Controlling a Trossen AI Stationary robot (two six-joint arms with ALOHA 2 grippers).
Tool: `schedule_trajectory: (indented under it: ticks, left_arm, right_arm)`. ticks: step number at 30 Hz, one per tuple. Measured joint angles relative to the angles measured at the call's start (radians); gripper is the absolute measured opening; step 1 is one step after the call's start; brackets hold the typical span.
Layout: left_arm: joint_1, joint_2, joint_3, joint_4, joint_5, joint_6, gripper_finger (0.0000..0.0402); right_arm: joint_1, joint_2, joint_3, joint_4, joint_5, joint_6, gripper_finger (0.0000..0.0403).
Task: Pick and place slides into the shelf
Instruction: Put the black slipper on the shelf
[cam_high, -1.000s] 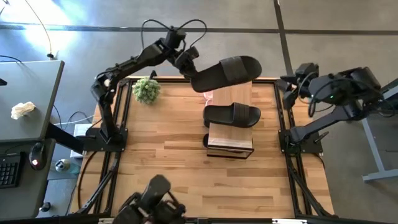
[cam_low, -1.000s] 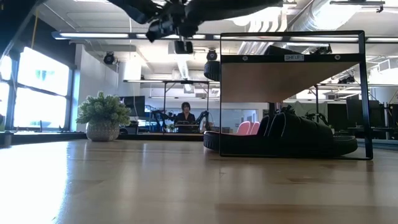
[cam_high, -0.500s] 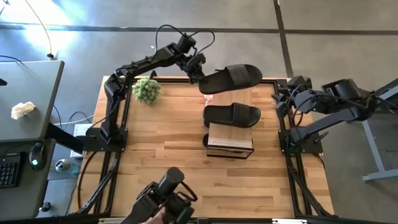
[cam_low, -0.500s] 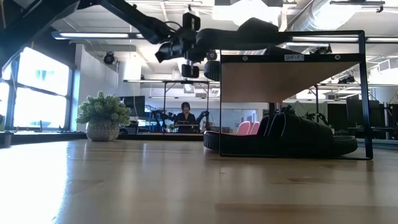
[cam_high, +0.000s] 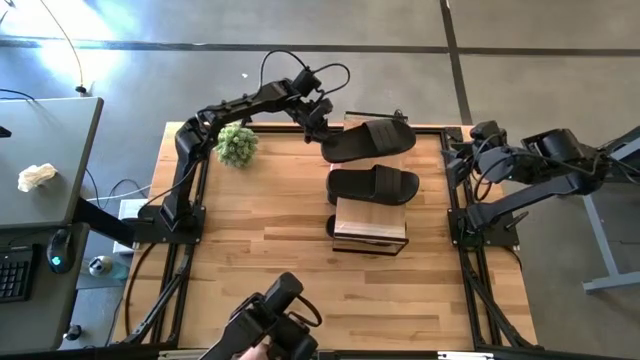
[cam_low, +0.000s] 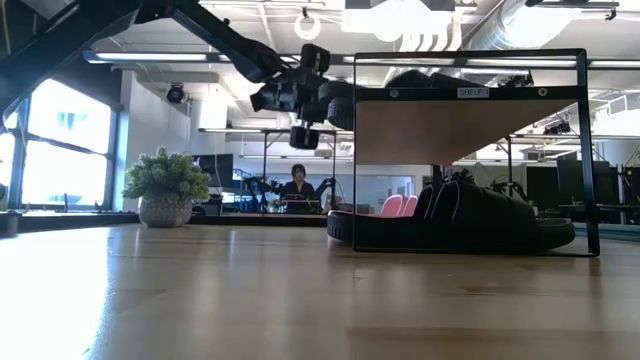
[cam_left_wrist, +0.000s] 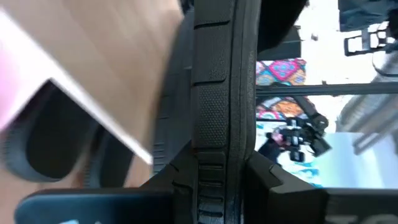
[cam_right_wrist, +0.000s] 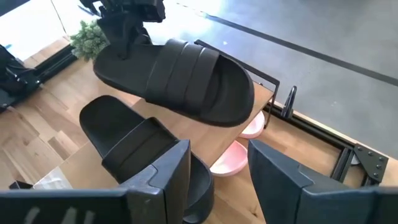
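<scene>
Left gripper (cam_high: 318, 117), upper centre of the high view, is clamped on the heel end of a black ribbed-strap slide (cam_high: 370, 140), carrying it sole-down over the far end of the low rack with the light-wood plank top and thin black wire frame (cam_high: 372, 222). Left wrist view shows the slide's edge pinched between the two dark fingers (cam_left_wrist: 214, 186).

Right gripper (cam_right_wrist: 214, 180) waits off the table's right edge, upper right of the high view; its fingers stand apart with nothing between them.

Second black slide (cam_high: 373, 185) already lies flat on the plank top, mid-frame, just below the carried one. Pale pink slides (cam_right_wrist: 239, 149) sit under the plank at its far end, seen in the right wrist view. Low view shows more black slides (cam_low: 450, 225) on the table beneath the plank, inside the wire frame. Potted green plant (cam_high: 236, 144) stands beside the left arm, upper left of the table.

Step in hand, as I judge it: setting the carried slide on the plank.
- Keep the sole level; the slide is inside the plank's far edge, so there is no need to draw it toward the placed slide before lowering.
- Leave a gap from the placed slide; nudging it could push it along the plank.
- Lower until the sole rests on the wood, then release.
- Lift clear without catching the strap.
</scene>
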Motion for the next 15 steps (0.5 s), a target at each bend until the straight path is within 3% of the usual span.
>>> schedule_trajectory:
  ticks: [6, 15]
  left_arm:
    - [0.008, 0.000, 0.000, -0.047, -0.121, 0.077, 0.0054]
    - [0.007, 0.000, 0.000, -0.110, -0.172, 0.143, 0.0054]
  right_arm:
    - [0.000, 0.000, 0.000, 0.000, 0.007, -0.003, 0.0149]
    - [0.000, 0.000, 0.000, 0.000, 0.006, -0.001, 0.0149]
